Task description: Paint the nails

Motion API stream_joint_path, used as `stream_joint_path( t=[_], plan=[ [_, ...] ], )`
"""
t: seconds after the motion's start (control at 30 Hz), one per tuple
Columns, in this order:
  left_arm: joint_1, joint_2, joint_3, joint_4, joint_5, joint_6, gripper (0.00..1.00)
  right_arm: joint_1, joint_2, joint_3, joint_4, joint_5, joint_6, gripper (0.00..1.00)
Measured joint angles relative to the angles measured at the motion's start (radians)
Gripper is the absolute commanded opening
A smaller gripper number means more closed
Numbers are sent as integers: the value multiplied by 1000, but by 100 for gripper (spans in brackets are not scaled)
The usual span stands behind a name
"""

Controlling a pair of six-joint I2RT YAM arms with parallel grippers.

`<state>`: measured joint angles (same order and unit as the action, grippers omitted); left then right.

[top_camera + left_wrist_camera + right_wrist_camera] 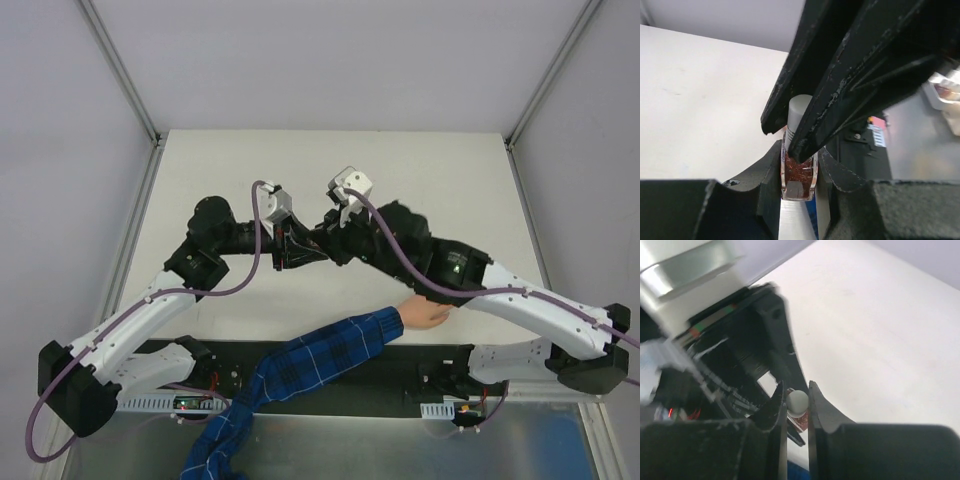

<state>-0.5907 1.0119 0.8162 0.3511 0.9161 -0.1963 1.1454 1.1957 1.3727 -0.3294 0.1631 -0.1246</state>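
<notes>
Top external view places the nails, too small to make out, on the one pale hand lying near the counter's front edge. It reaches out of a single plaid sleeve, and its fingertips are tucked partly under the right arm. The nails are well apart from where the work is going on. Farther back, above mid-counter, the two claws meet over one small bottle of reddish glittery polish. The left claw is pinched on the glass body, apparently to keep it upright and stop it turning. The right claw comes in from above, its fingers pressed against either side of the one white cap. Judging by this hold, the cap is about to be unscrewed, so no brush is out and painting has not begun. The count is one hand, one bottle, one cap, two claws.
</notes>
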Motion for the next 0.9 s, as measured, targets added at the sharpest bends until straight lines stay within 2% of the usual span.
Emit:
stream_joint_path(
  t=[0.07,0.13,0.2,0.27,0.3,0.33,0.43,0.6,0.7,0.9],
  plan=[
    [-19,-50,-1,-58,-86,69,0,142,19,-3,35,320,68,0],
    [-26,-80,-6,-80,-139,105,0,199,56,16,55,490,123,0],
    [-24,-91,-13,-81,-189,122,0,214,111,54,57,592,158,2],
    [-23,-85,-17,-89,-219,136,0,210,135,63,57,627,167,14],
    [-23,-81,-19,-89,-221,139,0,203,139,63,52,627,167,25],
    [-23,-79,-20,-88,-221,142,0,195,139,63,47,616,166,31],
    [-21,-75,-20,-85,-209,145,0,156,128,63,29,541,139,45],
    [-10,-54,-17,-77,-123,145,0,20,71,63,-43,248,43,72],
    [-10,-35,-6,-74,-61,142,0,-86,23,63,-72,25,-2,79],
    [-10,28,16,14,131,40,0,-323,-40,63,-79,-448,-53,79]
  ],
)
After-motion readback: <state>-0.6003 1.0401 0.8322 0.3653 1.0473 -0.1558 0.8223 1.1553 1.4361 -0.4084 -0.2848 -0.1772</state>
